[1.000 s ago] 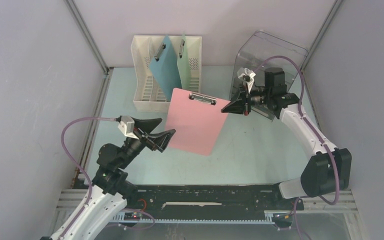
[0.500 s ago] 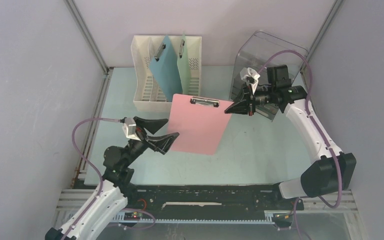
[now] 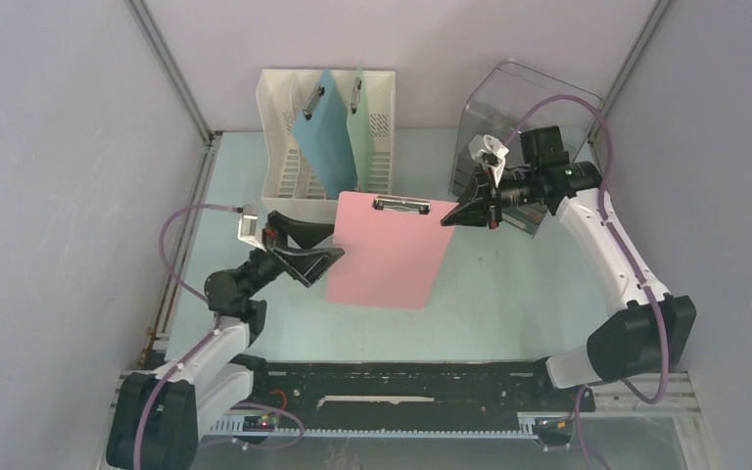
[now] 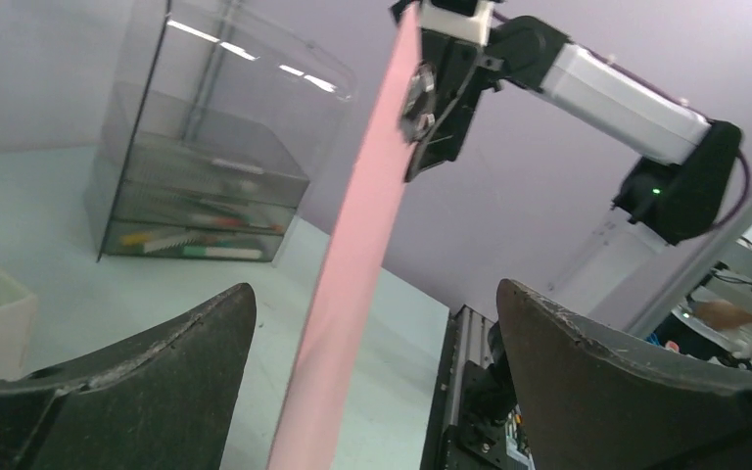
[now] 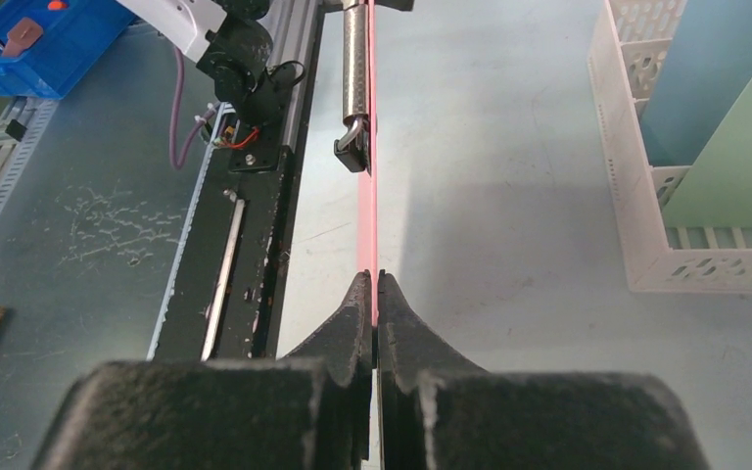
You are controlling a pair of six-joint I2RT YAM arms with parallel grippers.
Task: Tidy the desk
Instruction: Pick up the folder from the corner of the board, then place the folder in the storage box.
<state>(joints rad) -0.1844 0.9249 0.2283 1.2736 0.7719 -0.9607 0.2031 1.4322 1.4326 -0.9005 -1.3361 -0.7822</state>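
Desk [image 3: 509, 294], pale mint, lies under both arms. Above its middle the pink clipboard [image 3: 387, 255] hangs tilted, pinched at its top right corner by the right end effector [image 3: 447, 220], whose arm reaches in from the right edge. The left end effector [image 3: 335, 243], elbow low, gapes wide around the board's left edge, seemingly not touching it. A white file rack [image 3: 279, 186] and a clear drawer unit [image 3: 539, 93] stand along the far edge.
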